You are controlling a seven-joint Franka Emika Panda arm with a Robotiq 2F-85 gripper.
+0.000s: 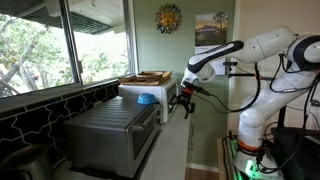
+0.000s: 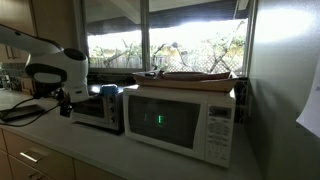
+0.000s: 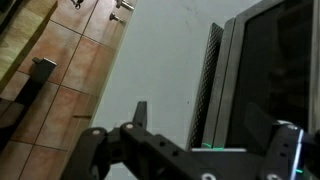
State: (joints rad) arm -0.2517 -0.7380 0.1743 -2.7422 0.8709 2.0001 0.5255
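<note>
- Wrist view: gripper [image 3: 210, 128] spread wide, empty, hanging just beside the toaster oven [image 3: 262, 78].
- Blue object [image 2: 108, 90] sits on the oven's top.
- Shallow tray [image 2: 195, 74] atop the microwave [image 2: 185, 125]; contents hidden.

A wide window [image 1: 60, 40] runs along the wall, and leafy trees [image 1: 30, 50] stand in daylight beyond its glass. Directly under the window lies a band of black tiles [image 1: 40, 110]. A silver toaster oven [image 2: 98, 110] stands on the tabletop [image 2: 110, 152] in front of the window, below its sill. A small blue object [image 1: 146, 98] lies just below the window's sill as well. A shallow wooden tray [image 2: 195, 74] lies higher, level with the window's lower edge. On the wall past the window's far end hang a sun-shaped ornament [image 1: 168, 18] and, further from the window, a wall calendar [image 1: 211, 27]. Pale drawers [image 2: 30, 155] with bar handles sit well below the window
</note>
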